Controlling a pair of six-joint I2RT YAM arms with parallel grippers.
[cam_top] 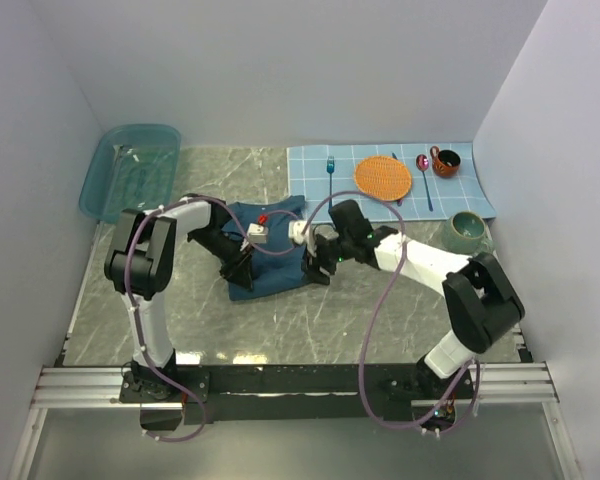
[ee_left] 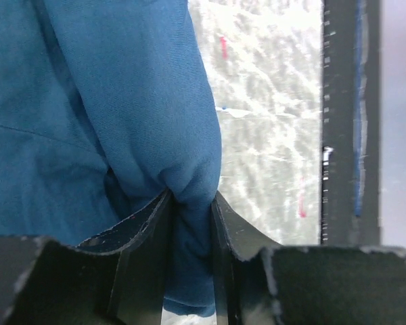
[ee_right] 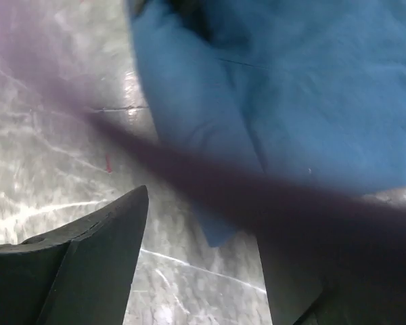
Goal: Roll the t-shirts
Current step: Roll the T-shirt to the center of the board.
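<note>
One dark teal-blue t-shirt (cam_top: pixel 278 270) lies bunched on the marble table between the two arms. My left gripper (cam_top: pixel 238 270) is at its left edge. In the left wrist view the gripper (ee_left: pixel 189 200) is shut on a thick fold of the t-shirt (ee_left: pixel 88 101), and cloth fills the gap between the jaws. My right gripper (cam_top: pixel 317 268) is at the shirt's right edge. In the right wrist view it (ee_right: pixel 203 227) stands open just above the table, with a corner of the t-shirt (ee_right: pixel 311 88) lying loose between its fingers, not pinched.
A translucent blue tub (cam_top: pixel 130 170) stands at the back left. At the back right, a checked placemat (cam_top: pixel 310 165) carries a fork (cam_top: pixel 331 165), an orange plate (cam_top: pixel 383 177), a spoon (cam_top: pixel 423 165) and a brown cup (cam_top: pixel 445 161). A green bowl (cam_top: pixel 468 229) sits near the right arm.
</note>
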